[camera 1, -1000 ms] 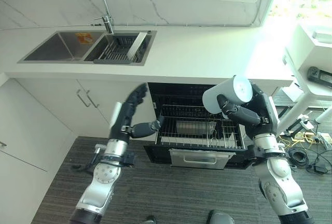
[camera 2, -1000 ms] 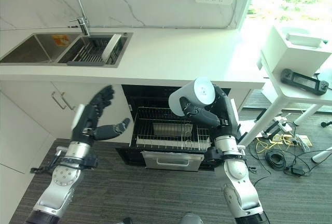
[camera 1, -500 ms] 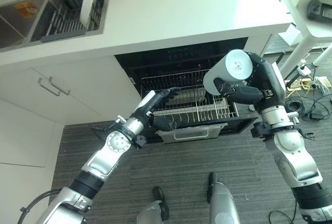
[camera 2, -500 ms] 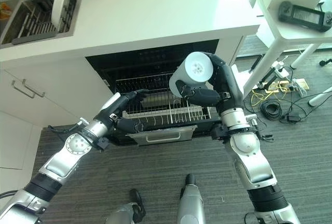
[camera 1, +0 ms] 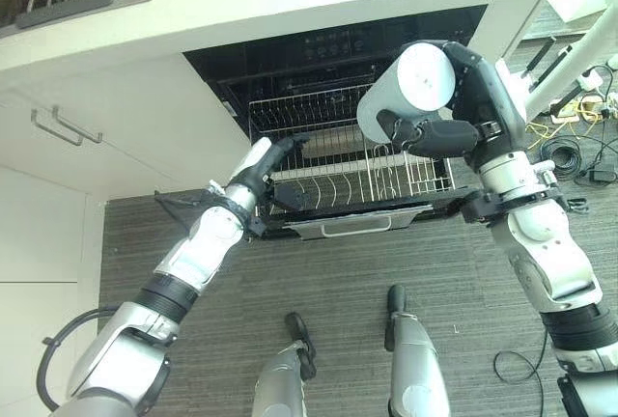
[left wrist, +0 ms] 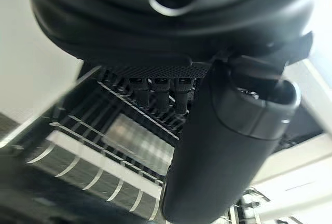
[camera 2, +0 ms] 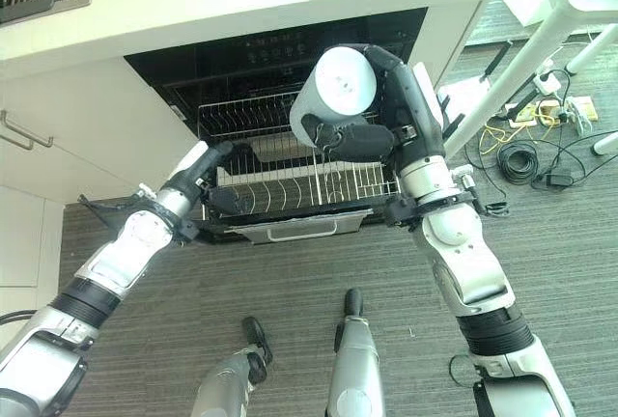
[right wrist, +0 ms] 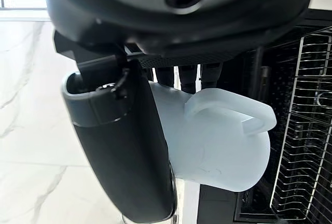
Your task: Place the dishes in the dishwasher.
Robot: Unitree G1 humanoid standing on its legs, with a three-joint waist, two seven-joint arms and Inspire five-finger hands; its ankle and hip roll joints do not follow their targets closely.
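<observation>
Step in hand, by the look of it: lowering the mug (camera 1: pixel 406 89) into the rack (camera 1: pixel 357 176). Best done by bringing it down slowly over a bare stretch of wire at centre right, mouth tipped downward, handle clear of the tines, and letting go only once settled. Worth getting the left hand (camera 1: pixel 263 164) steady at the rack's left edge so the rack does not roll back; risk otherwise of catching the front rail.

Mug: white, matte, plain cylinder with a thick loop handle, flat base turned toward the camera in the eye views. Held in the air at upper right of centre, above the rack, touching no wire. Right hand (camera 2: pixel 372 137) curled round it, thumb across the wall.

Left hand at centre left, open at the rack's left side; whether resting there or just clear of the wire, cannot tell.
</observation>
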